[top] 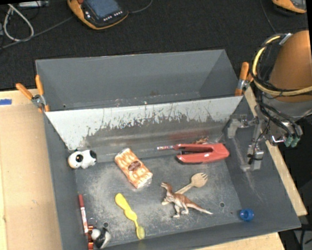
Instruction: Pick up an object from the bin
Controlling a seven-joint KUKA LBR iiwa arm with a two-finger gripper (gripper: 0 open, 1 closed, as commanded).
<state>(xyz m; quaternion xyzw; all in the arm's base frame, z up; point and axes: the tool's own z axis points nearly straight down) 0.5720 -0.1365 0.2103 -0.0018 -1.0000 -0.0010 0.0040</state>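
Roughly ten loose items on the floor of the grey metal bin [141, 89], none heaped. The gripper [251, 155] sits at the bin's right side, over the sloped right wall and clear of the floor. Can't tell whether it is open or closed, and nothing shows in its grasp.

Nearest thing to it is a flat red plastic stapler-like tool [203, 154], lying lengthwise just left of the gripper near the back of the floor, not touching it. A thin red-and-white stick [170, 147] lies just behind that tool.

Next nearest is a small blue ball [245, 214] in the front right corner, well below the gripper.

Mid-floor: a tan wooden spork [195, 181] touching a brown toy dinosaur [181, 200], and an orange-and-white wrapped packet [133, 168] lying at a slant.

Left side: a round black-and-white soft toy [81, 158] at the back, a yellow plastic spoon [130, 214] toward the front, a red marker pen [82, 213] along the left wall, and a small black-and-white object [102, 237] in the front left corner.
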